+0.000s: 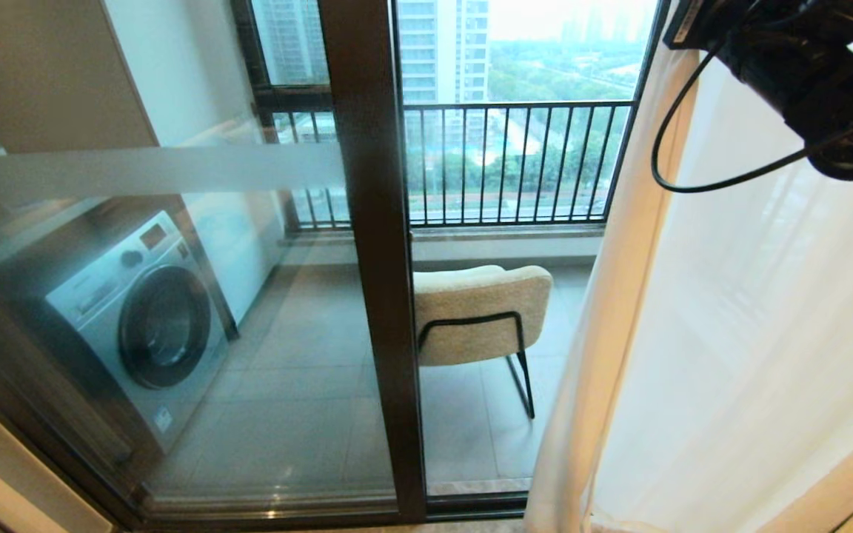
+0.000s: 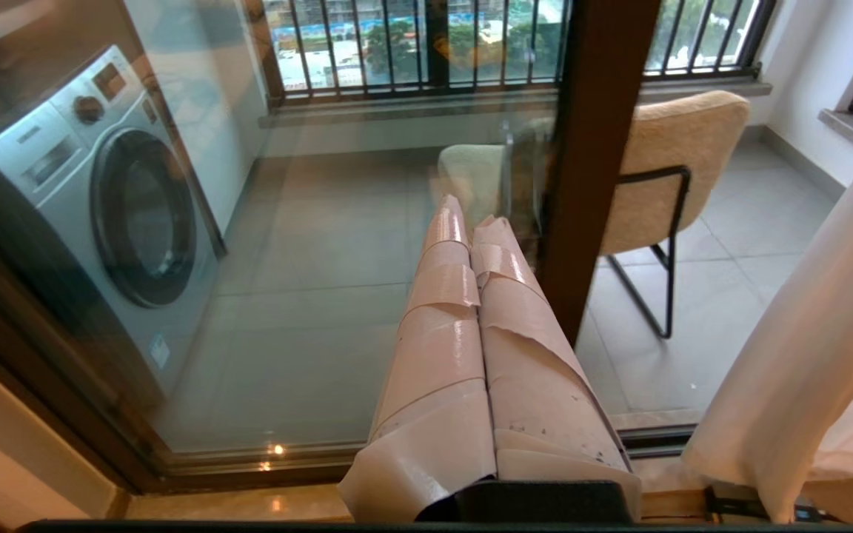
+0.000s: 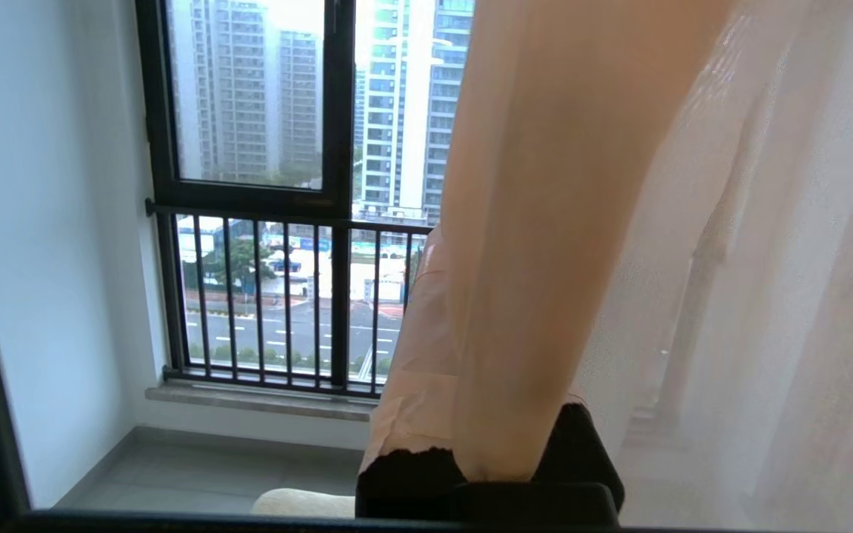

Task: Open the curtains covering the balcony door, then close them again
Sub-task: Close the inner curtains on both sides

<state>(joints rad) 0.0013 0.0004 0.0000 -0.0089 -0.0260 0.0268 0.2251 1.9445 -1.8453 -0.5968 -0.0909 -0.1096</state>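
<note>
The balcony door [image 1: 375, 259] has a dark frame and glass crossed by a frosted band [image 1: 138, 166], and most of it is uncovered. The curtains [image 1: 767, 296], a white sheer with a cream-beige edge [image 1: 619, 296], hang bunched at the right. My right arm [image 1: 804, 66] is raised at the top right. In the right wrist view, my right gripper [image 3: 463, 252] is shut on a cream fold of the curtains [image 3: 545, 222], which hides one finger. My left gripper [image 2: 471, 215] is shut and empty, pointing at the door's glass beside the frame post [image 2: 589, 185], with the curtains [image 2: 804, 355] off to one side.
On the balcony behind the glass, a washing machine [image 1: 145, 318] stands at the left and a beige chair [image 1: 482, 311] in the middle. A black railing [image 1: 515, 159] lines the outer window. A black cable [image 1: 663, 163] loops from my right arm.
</note>
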